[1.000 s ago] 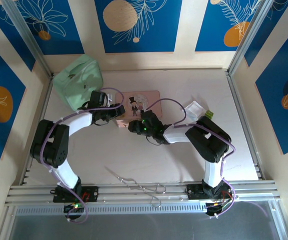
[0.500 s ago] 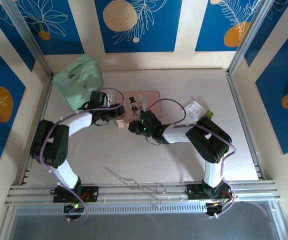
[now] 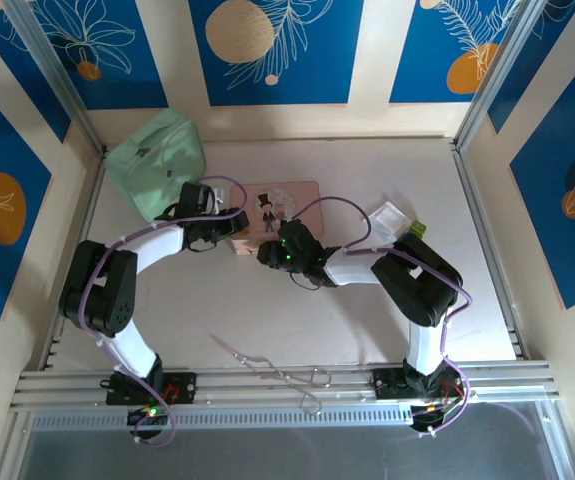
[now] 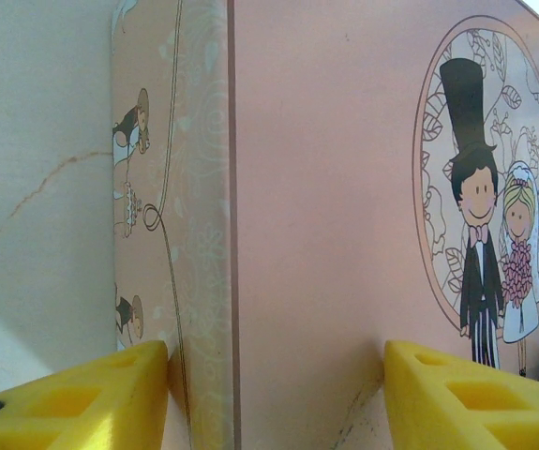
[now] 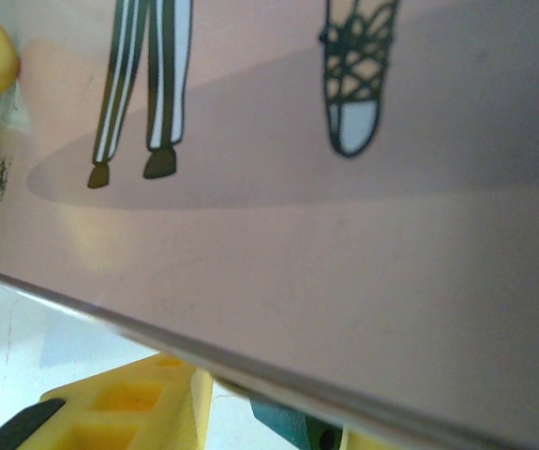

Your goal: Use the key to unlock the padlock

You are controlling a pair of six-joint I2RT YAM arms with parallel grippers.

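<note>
While both arms crowded the pink picture tin (image 3: 305, 192), the unlocking looked barely under way, by my reading. Left gripper (image 4: 276, 380) had its jaws apart, straddling the tin's left edge. One yellow finger (image 4: 72, 403) sat against the patterned side wall and the other lay over the lid by the groom's feet, bracing rather than pinching, as far as I could judge.

Right gripper (image 3: 265, 251) was down at the tin's near rim, and there it was: the padlock (image 5: 288, 427), or its teal bit at least, tucked just under that rim beside the lower finger (image 5: 128, 408). Were those jaws clamped on it, or merely either side? Could not tell. Whether a key was in play, could not tell either.

So the lock was found and approached. Key in, turn, shackle free: all that seemed left to do.

Against a second earlier, hardly a change. The right jaws had closed a touch, while the left arm and tin had stayed put.
</note>
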